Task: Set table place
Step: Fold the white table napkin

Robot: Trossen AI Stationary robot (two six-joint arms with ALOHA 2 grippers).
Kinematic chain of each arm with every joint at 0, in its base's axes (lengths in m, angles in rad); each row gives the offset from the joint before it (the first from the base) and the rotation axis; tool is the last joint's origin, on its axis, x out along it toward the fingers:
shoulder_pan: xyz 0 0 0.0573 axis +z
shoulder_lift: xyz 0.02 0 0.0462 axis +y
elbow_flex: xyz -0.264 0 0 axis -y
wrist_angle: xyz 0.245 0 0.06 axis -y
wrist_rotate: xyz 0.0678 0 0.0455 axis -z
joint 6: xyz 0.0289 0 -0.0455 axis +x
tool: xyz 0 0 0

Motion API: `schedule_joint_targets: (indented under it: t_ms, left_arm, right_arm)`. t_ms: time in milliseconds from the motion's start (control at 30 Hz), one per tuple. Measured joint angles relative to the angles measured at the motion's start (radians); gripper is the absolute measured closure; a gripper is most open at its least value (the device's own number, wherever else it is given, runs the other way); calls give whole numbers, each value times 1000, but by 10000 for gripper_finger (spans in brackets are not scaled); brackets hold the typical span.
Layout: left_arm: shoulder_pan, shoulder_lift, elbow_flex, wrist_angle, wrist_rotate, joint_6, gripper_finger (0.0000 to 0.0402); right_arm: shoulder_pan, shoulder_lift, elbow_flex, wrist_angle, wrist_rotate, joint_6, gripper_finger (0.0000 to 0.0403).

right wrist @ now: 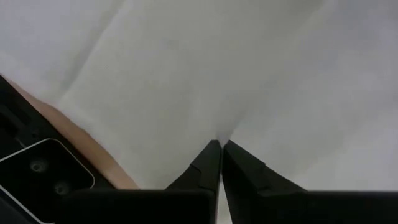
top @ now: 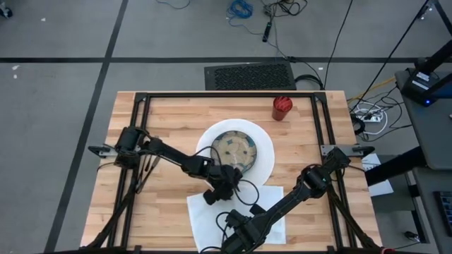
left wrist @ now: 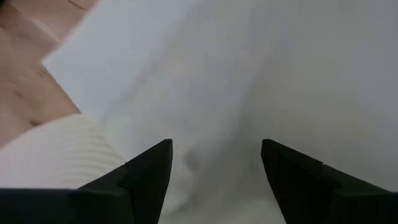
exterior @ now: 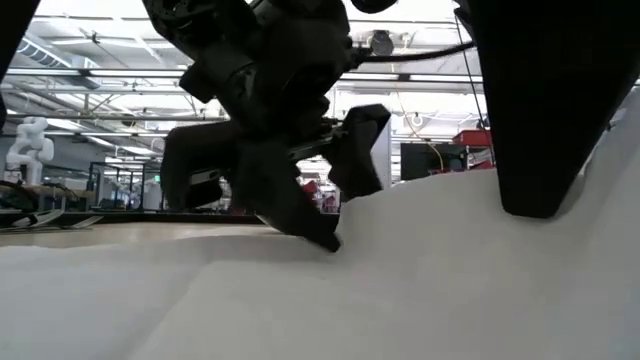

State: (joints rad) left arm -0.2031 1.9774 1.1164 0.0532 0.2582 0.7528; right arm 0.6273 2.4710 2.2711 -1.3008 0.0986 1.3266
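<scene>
A white napkin [top: 212, 212] lies on the table [top: 162, 120] near its front edge, just in front of a white plate [top: 265, 159] that carries a patterned bowl [top: 233, 148]. My left gripper [left wrist: 214, 146] is open and slants down over the napkin's far part, beside the plate's ribbed rim [left wrist: 68, 149]. My right gripper [right wrist: 221, 143] points straight down near the front edge and is shut on the napkin [right wrist: 186, 68]. In the low view the napkin [exterior: 430, 250] rises in a mound toward the right gripper [exterior: 540, 190]. My left gripper has one fingertip [exterior: 330, 242] down at the napkin's surface; I cannot tell whether it touches. My right gripper pinches a small pucker of the napkin [right wrist: 221, 134] between its two fingertips from above, pointing down. The cloth is drawn up into creases there, and the rest lies on the table.
A red cup [top: 282, 108] stands at the far right of the table. The black frame tubes [top: 321, 134] run along the table's sides and far edge. Bare wood shows to the left of the plate [top: 155, 134].
</scene>
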Motion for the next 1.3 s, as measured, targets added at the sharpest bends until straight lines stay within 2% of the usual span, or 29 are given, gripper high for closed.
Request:
schedule_joint_targets:
  t_ms: [167, 467, 767, 967, 1133, 1300]
  left_arm:
    - [-2, 13, 0, -26, 1, 21, 178]
    - [-4, 3, 0, -9, -32, 13, 243]
    - [-35, 2, -1, 0, -129, -14, 322]
    - [-53, 2, -1, 5, -189, -69, 392]
    - [-59, -46, -2, -16, -193, -150, 401]
    - [-59, -171, -2, -73, -196, -189, 401]
  right_arm:
    - [0, 0, 0, 4, 0, -1, 403]
    - [0, 0, 0, 3, 1, -3, 403]
    - [0, 0, 0, 4, 1, -14, 403]
    - [0, 0, 0, 5, 7, -13, 403]
    - [7, -2, 16, -5, 43, -15, 403]
    - [17, -8, 86, -64, 93, -18, 403]
